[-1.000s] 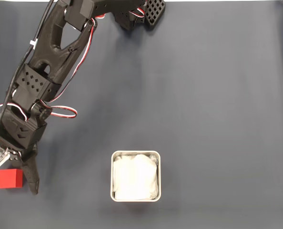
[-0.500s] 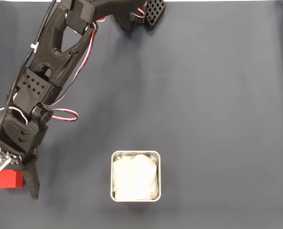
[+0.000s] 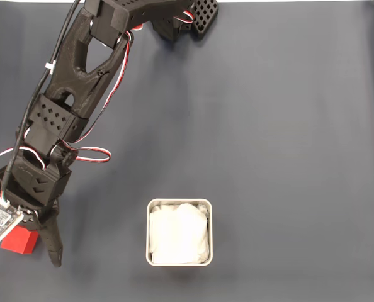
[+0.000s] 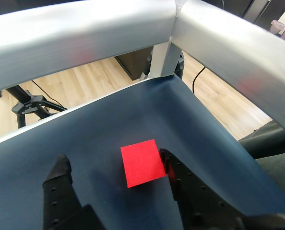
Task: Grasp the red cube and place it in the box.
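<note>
- Red cube (image 4: 142,163) sat on the mat between the gripper's (image 4: 116,171) spread fingers, touching one, ungripped.
- Box (image 3: 179,204) lay well apart, holding only lining; grasp and placement remained.

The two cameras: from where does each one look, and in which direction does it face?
Fixed view: sits above, faces straight down on the dark table; the black arm reaches from the top edge to lower left, over the red cube, with the box at centre bottom.
Wrist view: rides on the gripper, faces forward and down past both black fingers to the table corner, metal frame and wooden floor.
Both show the red cube and table.
</note>
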Controlling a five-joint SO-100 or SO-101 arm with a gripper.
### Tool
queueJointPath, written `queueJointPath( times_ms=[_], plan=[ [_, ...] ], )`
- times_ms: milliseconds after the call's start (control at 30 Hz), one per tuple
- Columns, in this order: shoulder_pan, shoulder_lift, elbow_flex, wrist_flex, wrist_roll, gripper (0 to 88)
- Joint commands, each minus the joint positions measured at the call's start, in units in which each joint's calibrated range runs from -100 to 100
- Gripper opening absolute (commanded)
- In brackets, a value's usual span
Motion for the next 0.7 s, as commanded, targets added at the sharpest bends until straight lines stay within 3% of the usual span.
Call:
queueJointPath(
  times_ms=[0,667],
  plan=[
    [-0.9,-3.3,-0.9,0.1,0.5,42.2],
    [-0.9,-5.1,1.7,0.8,2.5,41.3]
  ],
)
